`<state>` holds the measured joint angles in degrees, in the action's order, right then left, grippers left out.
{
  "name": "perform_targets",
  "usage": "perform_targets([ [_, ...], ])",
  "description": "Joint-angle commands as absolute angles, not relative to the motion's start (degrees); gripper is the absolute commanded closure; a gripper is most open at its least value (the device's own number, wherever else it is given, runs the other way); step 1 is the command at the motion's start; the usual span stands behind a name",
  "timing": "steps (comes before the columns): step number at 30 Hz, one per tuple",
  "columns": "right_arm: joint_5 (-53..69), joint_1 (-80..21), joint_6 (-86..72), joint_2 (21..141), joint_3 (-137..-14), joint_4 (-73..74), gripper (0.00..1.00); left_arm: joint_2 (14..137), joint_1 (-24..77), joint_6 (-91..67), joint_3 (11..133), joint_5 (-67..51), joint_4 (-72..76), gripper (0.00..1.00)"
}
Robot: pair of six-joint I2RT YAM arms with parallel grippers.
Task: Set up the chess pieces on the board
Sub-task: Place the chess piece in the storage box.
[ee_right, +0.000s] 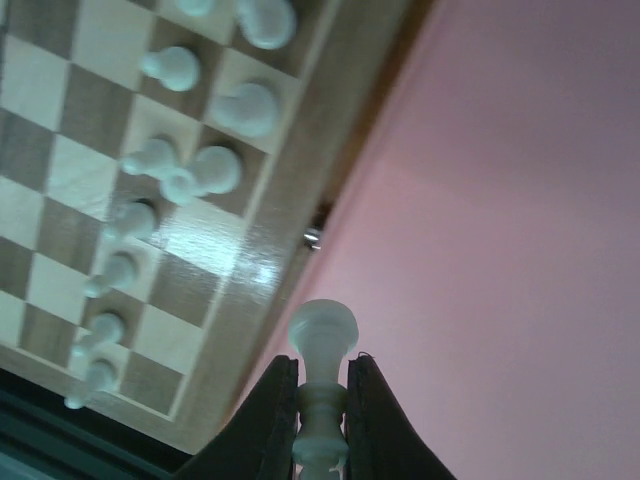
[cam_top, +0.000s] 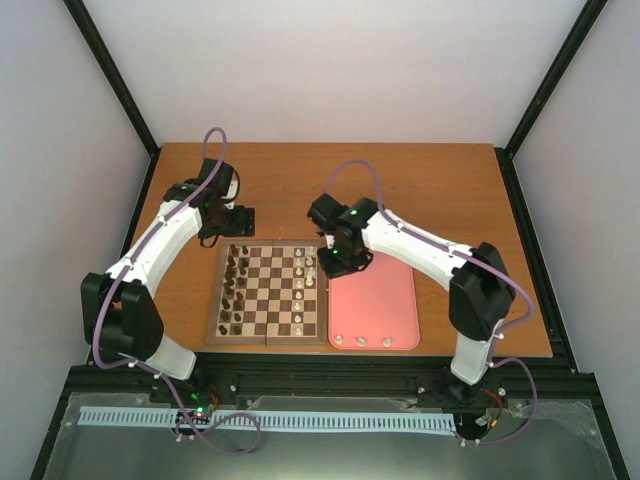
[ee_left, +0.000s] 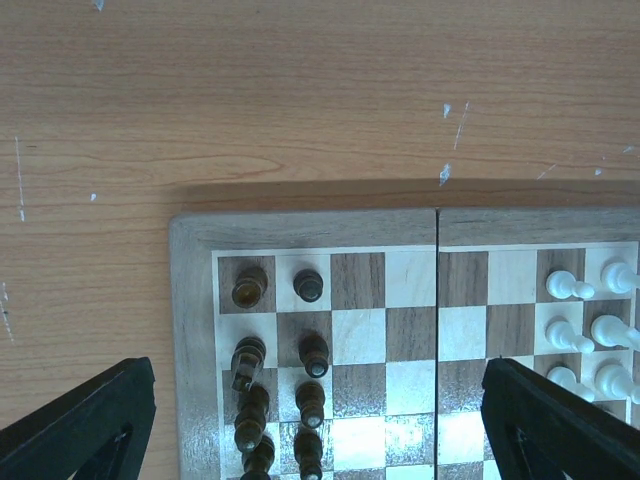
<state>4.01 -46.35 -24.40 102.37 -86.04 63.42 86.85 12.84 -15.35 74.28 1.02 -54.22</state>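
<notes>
- The piece [ee_right: 322, 335] looked light, hard and smooth, with a round head above a thin stem. It would probably slip or tip easily, so a pinch high on the stem suited it.
- The right gripper [ee_right: 322, 390] had its fingers almost together, pinching that stem, with the base poking past the tips.
- It hung over the tray [ee_right: 500, 250] edge, just beside the board [ee_right: 262, 262], near the placed white pieces [ee_right: 215, 170].
- The right arm reached in bent, its wrist angled down by the board's far right corner.
- The left gripper [ee_left: 320, 425] hovered over the far left corner above the dark pieces [ee_left: 250, 285], its fingers spread wide and holding nothing.
</notes>
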Motion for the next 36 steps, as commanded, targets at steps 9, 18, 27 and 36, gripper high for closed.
perform_targets([
  [9,7.4,-52.5,-25.0,115.0,-100.3,70.4,0.97,85.3,12.5,-15.4,78.2,0.1,-55.6,0.0],
  [18,4.9,-55.3,-26.1,118.7,-103.3,72.5,0.97,84.3,12.5,-16.0,77.8,-1.0,-55.1,0.0],
  [27,2.9,-55.5,-26.4,121.2,-104.0,71.9,0.97,83.7,12.5,-16.1,76.7,-1.1,-54.7,0.0],
  [36,1.8,-55.5,-26.3,121.5,-104.6,72.3,0.97,83.8,12.5,-16.0,76.6,-1.0,-54.7,0.0],
])
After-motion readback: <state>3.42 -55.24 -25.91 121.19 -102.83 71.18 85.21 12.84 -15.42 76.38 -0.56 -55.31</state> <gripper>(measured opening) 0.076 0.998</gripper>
